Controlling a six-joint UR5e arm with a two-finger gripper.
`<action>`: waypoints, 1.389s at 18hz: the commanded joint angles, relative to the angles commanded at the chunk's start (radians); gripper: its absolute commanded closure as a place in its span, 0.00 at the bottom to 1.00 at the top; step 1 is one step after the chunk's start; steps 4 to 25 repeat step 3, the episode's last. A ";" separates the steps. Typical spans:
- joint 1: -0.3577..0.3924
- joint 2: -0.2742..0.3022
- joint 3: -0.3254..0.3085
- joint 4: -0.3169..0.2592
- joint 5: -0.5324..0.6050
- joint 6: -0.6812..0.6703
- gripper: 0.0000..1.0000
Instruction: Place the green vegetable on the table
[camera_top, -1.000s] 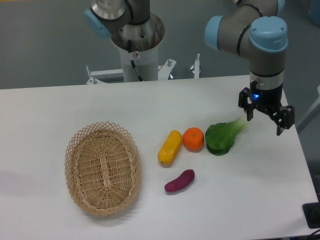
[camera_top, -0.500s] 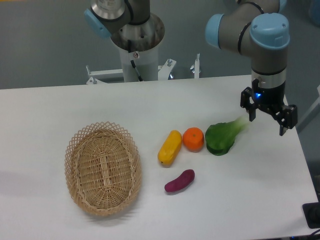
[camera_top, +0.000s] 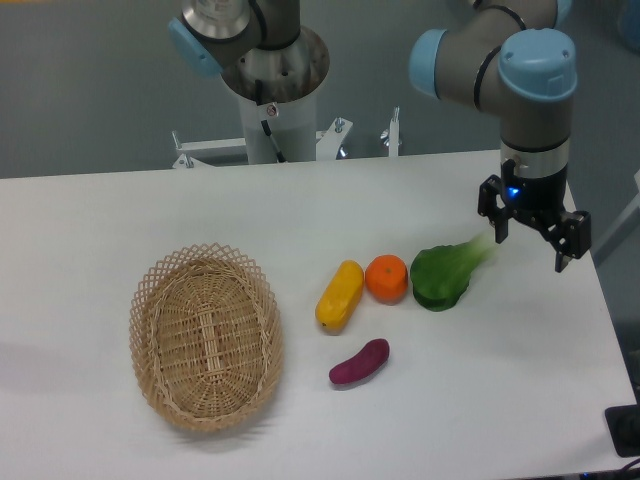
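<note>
1 green vegetable (camera_top: 442, 275) on table (camera_top: 300, 210) | 1 orange (camera_top: 387, 278), 1 basket (camera_top: 206, 336) | gripper (camera_top: 530, 244) spread wide, empty, right side | arm top cut off

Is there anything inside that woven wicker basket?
No. The oval woven wicker basket shows only its bare woven bottom. The table beneath it is covered, so nothing there can be seen.

A wicker basket (camera_top: 205, 336) sits left of the orange (camera_top: 387, 278); yellow fruit (camera_top: 340, 295) beside it, purple piece (camera_top: 359, 362) just below.
</note>
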 joint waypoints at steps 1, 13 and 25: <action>0.000 0.000 0.000 0.000 0.000 0.000 0.00; 0.000 0.000 -0.002 0.000 0.000 0.000 0.00; 0.000 0.000 -0.002 0.000 0.000 0.000 0.00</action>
